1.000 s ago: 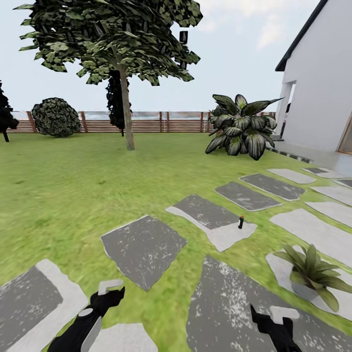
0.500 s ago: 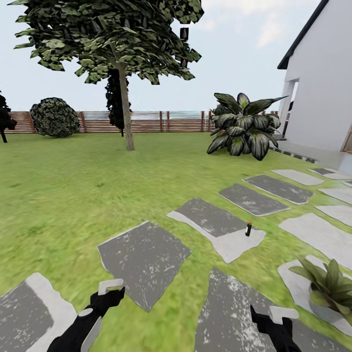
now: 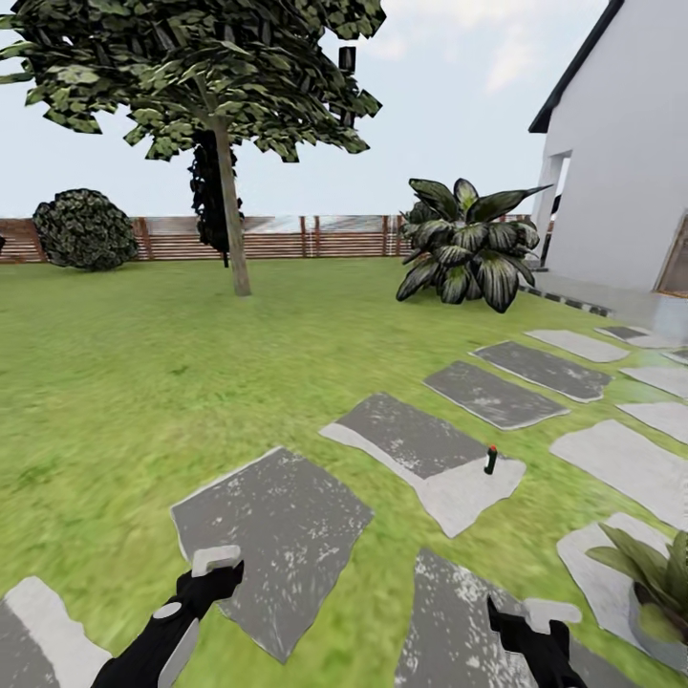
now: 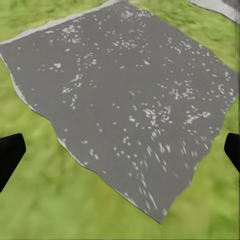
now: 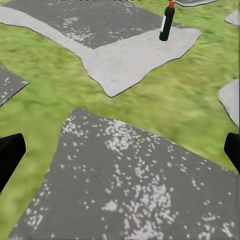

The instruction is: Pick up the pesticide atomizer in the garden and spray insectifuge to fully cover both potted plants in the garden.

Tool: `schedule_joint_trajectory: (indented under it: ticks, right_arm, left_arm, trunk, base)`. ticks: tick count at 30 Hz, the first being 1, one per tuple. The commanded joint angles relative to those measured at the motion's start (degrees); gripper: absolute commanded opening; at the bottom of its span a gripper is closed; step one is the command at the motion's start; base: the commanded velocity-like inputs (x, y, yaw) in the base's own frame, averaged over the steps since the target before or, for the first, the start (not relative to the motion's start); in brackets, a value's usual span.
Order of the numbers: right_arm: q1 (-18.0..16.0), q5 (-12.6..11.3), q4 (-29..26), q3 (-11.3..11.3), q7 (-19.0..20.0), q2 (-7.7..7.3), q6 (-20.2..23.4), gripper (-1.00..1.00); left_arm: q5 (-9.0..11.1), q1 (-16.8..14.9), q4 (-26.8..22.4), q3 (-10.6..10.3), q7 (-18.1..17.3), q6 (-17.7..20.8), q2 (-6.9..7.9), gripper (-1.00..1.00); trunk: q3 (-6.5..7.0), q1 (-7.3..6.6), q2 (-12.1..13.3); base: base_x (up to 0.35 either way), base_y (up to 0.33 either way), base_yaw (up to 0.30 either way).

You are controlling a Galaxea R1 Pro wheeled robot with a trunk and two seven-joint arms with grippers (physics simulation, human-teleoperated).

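Head view: the pesticide atomizer [image 3: 490, 461] stands upright on a grey stepping stone [image 3: 425, 457], close to that stone's pale near corner, with its red-tipped nozzle at the top. In the right wrist view the same atomizer [image 5: 166, 22] shows as a slim dark bottle with a white label, upright on the pale edge of the stone [image 5: 115, 45], well apart from the right gripper's fingertips [image 5: 11, 152], which sit wide at the picture's two sides with nothing between them. The right gripper [image 3: 524, 628] hangs low over another stepping stone [image 3: 459, 626], on the near side of the atomizer's stone, its jaws spread and empty.

Near the atomizer's stone, toward the house, one of the potted plants [image 3: 655, 585] sits in a grey pot on a pale slab [image 3: 597, 573]; it is cut by the picture's edge. The left gripper [image 3: 212, 573] hovers over a big dark stone [image 3: 272, 530] lying beside the atomizer's stone on the lawn side; in the left wrist view its fingertips [image 4: 10, 155] stand far apart over that stone [image 4: 125, 100], holding nothing.

Beyond the atomizer's stone more stepping stones run toward the white house [image 3: 621, 162]. Farther off on the lawn [image 3: 143, 373] stand a large broad-leaved plant [image 3: 463, 244], a tree [image 3: 225, 143], a dark round shrub [image 3: 84, 229] and a wooden slat fence [image 3: 315, 237].
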Motion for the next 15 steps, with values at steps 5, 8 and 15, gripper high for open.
schedule_joint_trajectory:
  ticks: [5, 8, 15]
  right_arm:
    - [0.0, 0.0, 0.0, 0.0, 0.0, -0.04, 0.0, 1.0]
    - [0.0, 0.0, 0.0, 0.0, 0.0, -0.06, 0.0, 1.0]
    - [0.0, 0.0, 0.0, -0.2, 0.0, -0.15, -0.1, 1.0]
  left_arm:
    - [0.6, 0.0, 0.0, -0.1, 0.1, 0.0, 0.02, 1.0]
    - [0.6, 0.0, 0.0, -0.1, 0.1, 0.0, 0.02, 1.0]
    - [0.6, 0.0, 0.0, -0.1, 0.1, 0.0, 0.02, 1.0]
  trunk:
    - [-0.06, 0.02, 0.0]
    - [-0.06, 0.02, 0.0]
    - [-0.06, 0.02, 0.0]
  base:
    - [0.332, 0.077, -0.165]
    - [0.332, 0.077, -0.063]
    - [0.332, 0.077, -0.013]
